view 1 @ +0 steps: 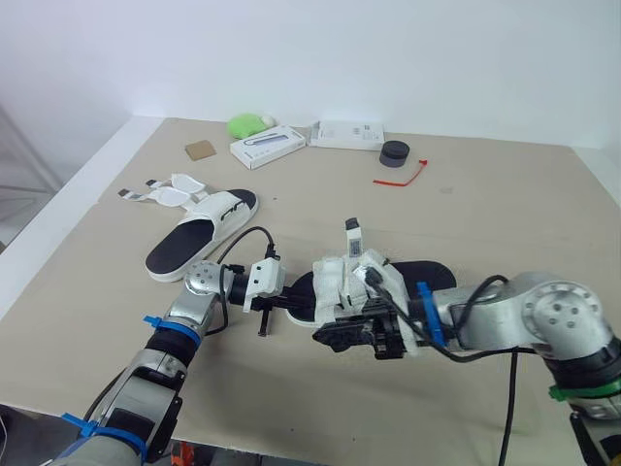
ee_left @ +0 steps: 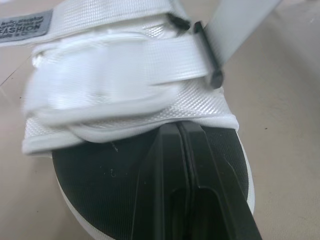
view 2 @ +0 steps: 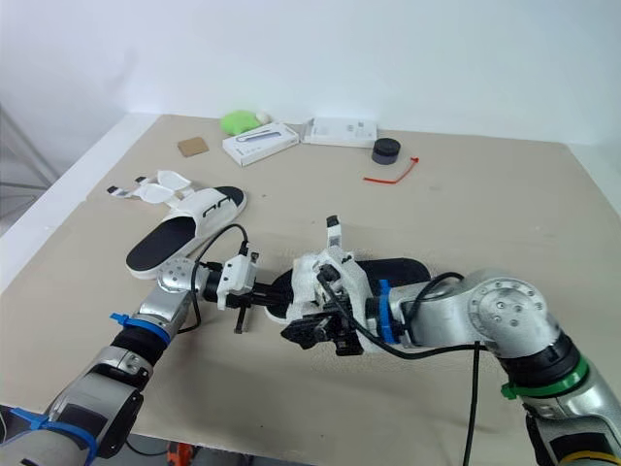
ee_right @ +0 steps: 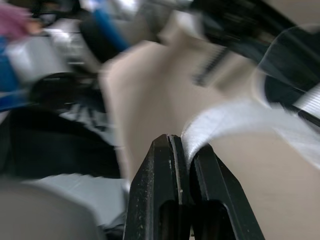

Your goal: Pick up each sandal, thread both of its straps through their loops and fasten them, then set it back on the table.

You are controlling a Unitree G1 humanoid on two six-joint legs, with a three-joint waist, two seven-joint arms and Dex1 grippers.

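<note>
Nearest, the left gripper [ee_left: 180,127] is shut over the sole of the near sandal [view 1: 432,277], close beside the straps. The right gripper [ee_right: 182,142] pinches its limp strap [ee_right: 235,117]. Likely light; webbing may slip.

Two sandals [view 1: 199,233] [view 1: 435,276], two boxes [view 1: 268,146] [view 1: 347,134]

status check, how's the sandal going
Left gripper jaws shut, at toe end of near white-strapped black sandal. Right gripper jaws shut on white woven strap. Far matching sandal unfastened.

Silver arms [view 1: 543,313], blue bands [view 1: 424,313], black left claw [ee_left: 181,132].
</note>
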